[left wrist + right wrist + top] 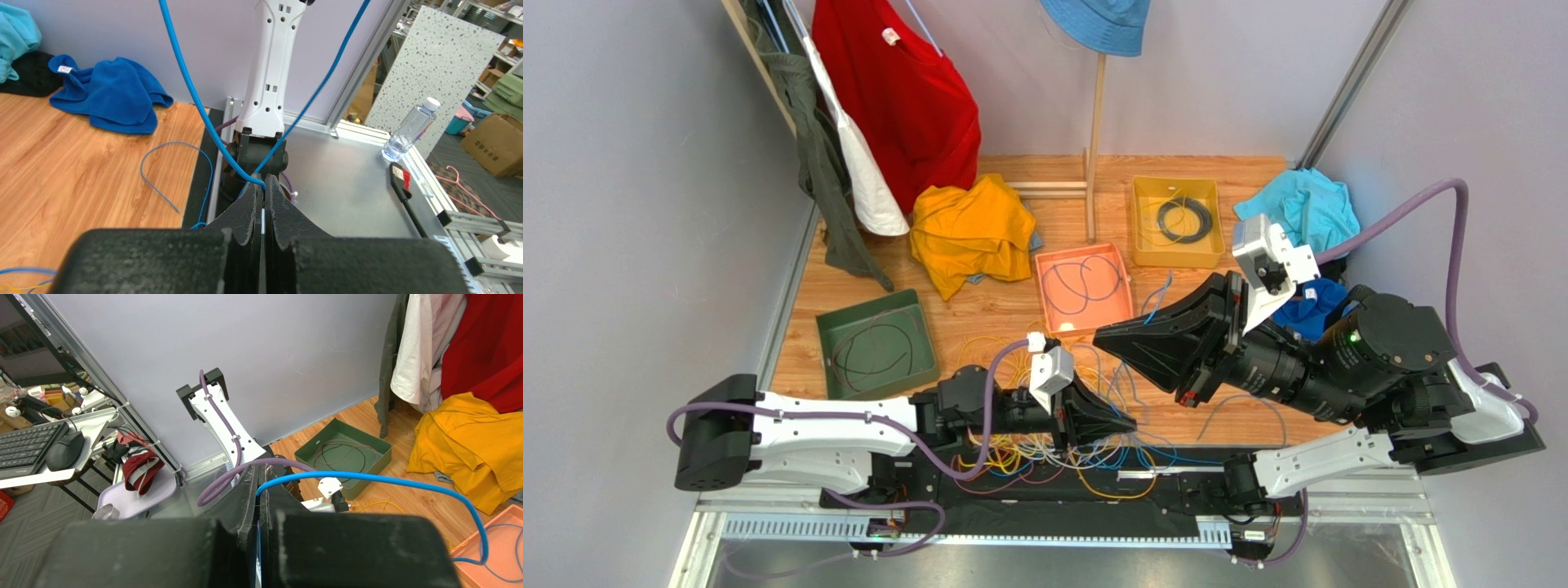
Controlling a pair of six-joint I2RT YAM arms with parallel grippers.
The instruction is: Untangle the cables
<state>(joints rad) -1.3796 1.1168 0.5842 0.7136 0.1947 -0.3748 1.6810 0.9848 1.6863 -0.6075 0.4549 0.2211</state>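
Note:
A tangle of thin yellow, blue, orange and black cables (1063, 451) lies at the table's near edge between the arm bases. My left gripper (1122, 424) is well above this pile and shut on a blue cable (190, 86), whose two strands rise from the jaws (264, 191). My right gripper (1102, 335) is held higher, above the pile. It is shut on a blue cable (380, 478) that arcs right toward the orange tray (491, 551). In the right wrist view the jaws (258, 481) pinch it.
A green tray (832, 328) holds a black cable, an orange tray (1043, 260) a blue one, a yellow tray (1143, 190) a black coil. Orange cloth (971, 233), cyan cloth (1302, 202), a blue cloth (110, 92) and a wooden pole (1095, 147) stand behind. A water bottle (408, 130) is off the table.

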